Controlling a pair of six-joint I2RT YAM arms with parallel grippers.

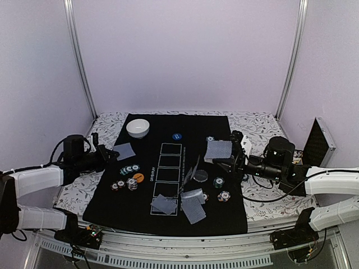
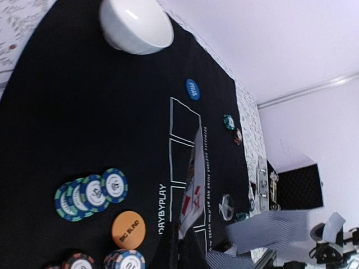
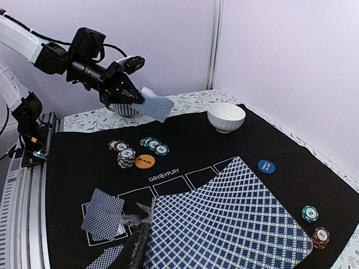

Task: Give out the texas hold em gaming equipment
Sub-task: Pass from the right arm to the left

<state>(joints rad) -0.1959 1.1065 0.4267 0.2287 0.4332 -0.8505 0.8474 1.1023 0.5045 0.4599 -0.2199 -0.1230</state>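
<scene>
My left gripper (image 1: 111, 153) is shut on one grey-blue-backed playing card (image 1: 124, 151), held in the air over the mat's left edge. In the left wrist view that card (image 2: 194, 190) shows edge-on with red pips. My right gripper (image 1: 234, 151) is shut on a pack of playing cards (image 1: 219, 149) above the mat's right side, and their lattice back (image 3: 235, 218) fills the lower middle of the right wrist view. Teal chips (image 1: 130, 168), red chips (image 1: 118, 185), a chip stack (image 1: 132, 183) and an orange disc (image 1: 138, 177) lie at the left. A blue disc (image 1: 177, 136) lies further back.
A white bowl (image 1: 137, 128) stands at the back left of the black mat (image 1: 106, 190). Loose cards (image 1: 164, 204) lie face down near the front. A black disc (image 1: 200, 175) and single chips (image 1: 224, 196) lie at the right. A black case (image 1: 317, 143) stands off the mat.
</scene>
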